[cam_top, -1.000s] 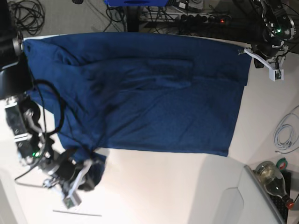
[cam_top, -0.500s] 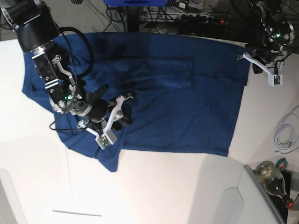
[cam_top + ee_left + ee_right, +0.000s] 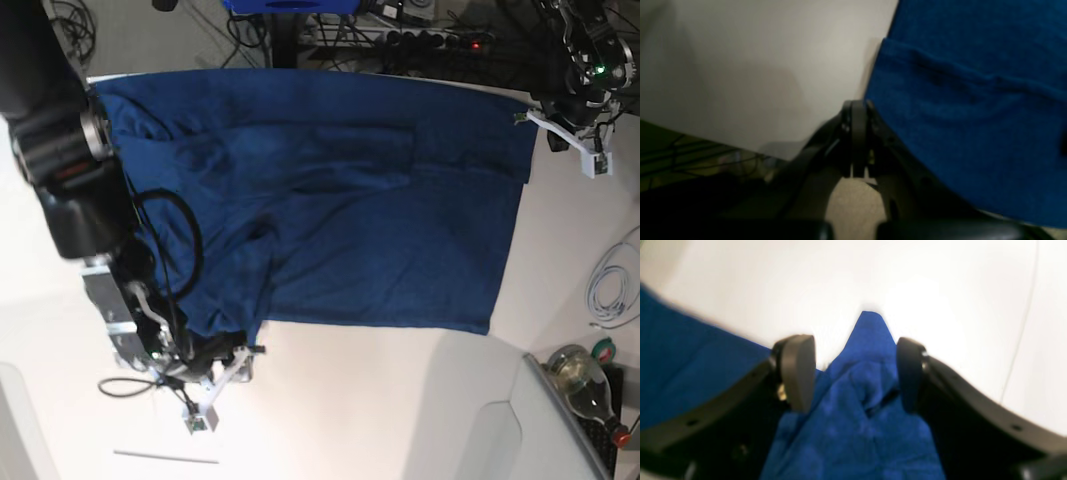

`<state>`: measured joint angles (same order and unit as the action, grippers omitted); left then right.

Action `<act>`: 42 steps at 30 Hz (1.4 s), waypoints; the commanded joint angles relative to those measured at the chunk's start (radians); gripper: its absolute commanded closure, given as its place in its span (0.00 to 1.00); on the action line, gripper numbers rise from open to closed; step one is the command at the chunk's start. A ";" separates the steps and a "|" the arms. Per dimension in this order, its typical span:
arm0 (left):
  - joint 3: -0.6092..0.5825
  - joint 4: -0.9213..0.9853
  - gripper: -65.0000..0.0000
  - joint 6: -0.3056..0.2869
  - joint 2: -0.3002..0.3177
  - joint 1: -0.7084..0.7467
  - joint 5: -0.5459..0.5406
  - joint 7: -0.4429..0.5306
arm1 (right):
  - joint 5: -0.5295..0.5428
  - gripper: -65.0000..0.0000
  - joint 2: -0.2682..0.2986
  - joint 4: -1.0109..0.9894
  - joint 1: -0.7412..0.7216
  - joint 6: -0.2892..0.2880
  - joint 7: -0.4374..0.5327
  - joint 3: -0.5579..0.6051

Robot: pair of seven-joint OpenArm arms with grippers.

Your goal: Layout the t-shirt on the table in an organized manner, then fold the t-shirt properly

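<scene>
Between parted right claw [image 3: 855, 373] pads: wrinkly navy t-shirt [image 3: 860, 413] point; left claw [image 3: 855, 140] closed.

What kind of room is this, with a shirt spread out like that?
Probably a robotics lab or workshop. A dark navy blue fabric t-shirt lies on a big smooth white table between two robot arms, black cables and a power strip run along the floor behind, and a glass bottle sits at the edge.
</scene>
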<state>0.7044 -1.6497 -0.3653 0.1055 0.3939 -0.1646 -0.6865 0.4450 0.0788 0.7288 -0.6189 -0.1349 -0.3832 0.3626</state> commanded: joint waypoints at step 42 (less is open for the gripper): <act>0.076 -0.013 1.00 0.009 0.026 0.041 0.003 0.015 | -0.159 0.97 -0.121 -0.260 -0.022 0.051 0.198 -0.010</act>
<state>0.7773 -1.6493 -0.3645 0.1169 0.4328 -0.1574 -0.6891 0.2832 -0.0360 0.4541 -0.5999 -0.0864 -0.2119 0.3569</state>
